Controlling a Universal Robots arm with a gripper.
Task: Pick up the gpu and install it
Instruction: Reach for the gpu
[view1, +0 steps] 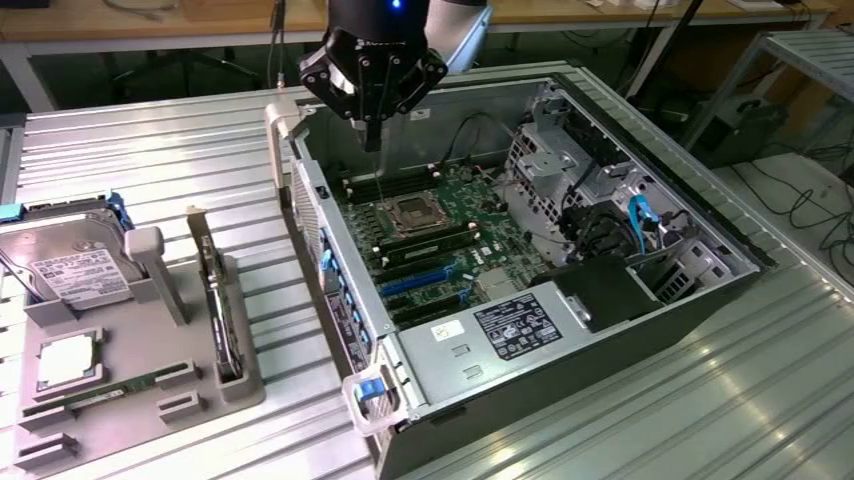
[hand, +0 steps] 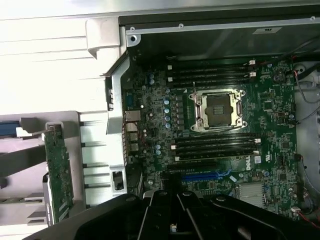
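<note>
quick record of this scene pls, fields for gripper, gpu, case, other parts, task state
gripper place: gripper hangs above the open computer case, over the motherboard near the cpu socket
gripper load: nothing seen in it
gpu: gpu stands on edge in the grey holder at the exterior view's left, apart from the gripper
other parts in holder: hard drive, ram stick
surface: ribbed metal table
task state: gpu not yet picked up
</note>
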